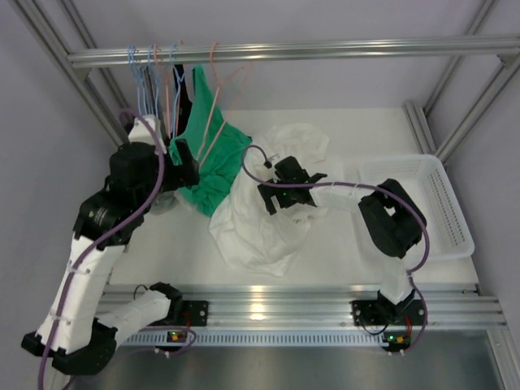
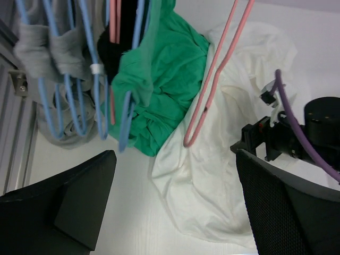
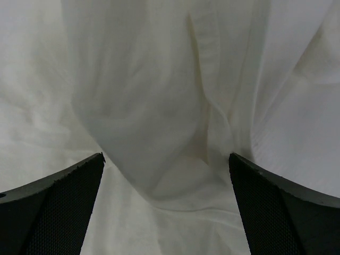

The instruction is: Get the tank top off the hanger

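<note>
The white tank top [image 1: 260,223] lies crumpled on the table, apart from the hanger; it also shows in the left wrist view [image 2: 228,159] and fills the right wrist view [image 3: 159,95]. The pale pink hanger [image 1: 214,101] hangs bare from the rail, its lower corner [image 2: 192,139] over the edge of the tank top. My left gripper [image 1: 187,157] is open and empty [image 2: 175,207], near the hanging clothes, left of the pink hanger. My right gripper [image 1: 286,195] is open, just above the middle of the tank top [image 3: 167,207], with fabric between its spread fingers.
A green garment [image 1: 213,166] hangs and spills onto the table next to the tank top. Light blue hangers [image 2: 79,90] with grey and dark garments hang at the far left. The metal rail [image 1: 341,50] crosses the back. A white basket [image 1: 443,203] stands at the right.
</note>
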`<action>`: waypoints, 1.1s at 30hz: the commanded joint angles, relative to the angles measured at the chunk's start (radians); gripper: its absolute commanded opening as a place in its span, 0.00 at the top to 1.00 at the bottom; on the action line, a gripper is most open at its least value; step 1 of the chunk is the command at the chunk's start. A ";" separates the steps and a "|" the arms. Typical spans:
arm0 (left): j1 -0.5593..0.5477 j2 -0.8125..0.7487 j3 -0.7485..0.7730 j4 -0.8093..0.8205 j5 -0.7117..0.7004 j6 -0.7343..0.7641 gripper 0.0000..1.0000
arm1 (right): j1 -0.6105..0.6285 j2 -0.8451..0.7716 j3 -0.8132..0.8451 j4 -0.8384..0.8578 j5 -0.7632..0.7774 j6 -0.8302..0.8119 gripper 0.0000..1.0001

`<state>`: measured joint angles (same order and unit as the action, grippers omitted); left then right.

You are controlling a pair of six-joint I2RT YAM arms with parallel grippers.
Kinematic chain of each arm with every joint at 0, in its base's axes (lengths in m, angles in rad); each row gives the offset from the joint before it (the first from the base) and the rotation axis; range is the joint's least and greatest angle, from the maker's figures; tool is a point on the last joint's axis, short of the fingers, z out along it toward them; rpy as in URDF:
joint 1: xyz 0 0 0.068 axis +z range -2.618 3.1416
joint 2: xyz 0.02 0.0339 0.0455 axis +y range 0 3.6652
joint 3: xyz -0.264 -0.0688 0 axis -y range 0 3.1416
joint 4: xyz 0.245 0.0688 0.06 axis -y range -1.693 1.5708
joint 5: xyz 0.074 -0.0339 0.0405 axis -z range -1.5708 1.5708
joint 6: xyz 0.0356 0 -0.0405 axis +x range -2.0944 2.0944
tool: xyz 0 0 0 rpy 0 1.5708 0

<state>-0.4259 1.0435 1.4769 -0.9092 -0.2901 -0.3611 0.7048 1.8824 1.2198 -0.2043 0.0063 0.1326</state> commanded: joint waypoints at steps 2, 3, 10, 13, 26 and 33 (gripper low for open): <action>0.004 -0.129 -0.044 -0.014 -0.035 0.007 0.01 | 0.010 0.078 0.052 0.085 -0.013 0.015 0.01; 0.006 -0.141 -0.052 -0.014 -0.032 0.011 0.01 | 0.027 0.092 0.046 0.083 -0.006 0.024 0.01; 0.006 -0.201 -0.089 -0.023 -0.006 0.045 0.01 | 0.041 0.149 0.023 -0.004 0.128 0.130 0.51; 0.004 -0.212 -0.107 -0.022 -0.006 0.051 0.01 | 0.044 0.118 -0.037 0.000 0.208 0.183 1.00; 0.004 -0.302 -0.239 0.052 -0.107 0.047 0.01 | 0.028 -0.609 -0.261 0.056 0.164 0.217 1.00; 0.004 -0.393 -0.362 0.148 -0.127 0.025 0.01 | 0.005 -0.755 -0.057 -0.125 0.213 0.137 1.00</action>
<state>-0.4252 0.6720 1.1450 -0.8608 -0.3847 -0.3206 0.7223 1.1515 1.0901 -0.2325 0.1932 0.3115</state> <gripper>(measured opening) 0.990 0.017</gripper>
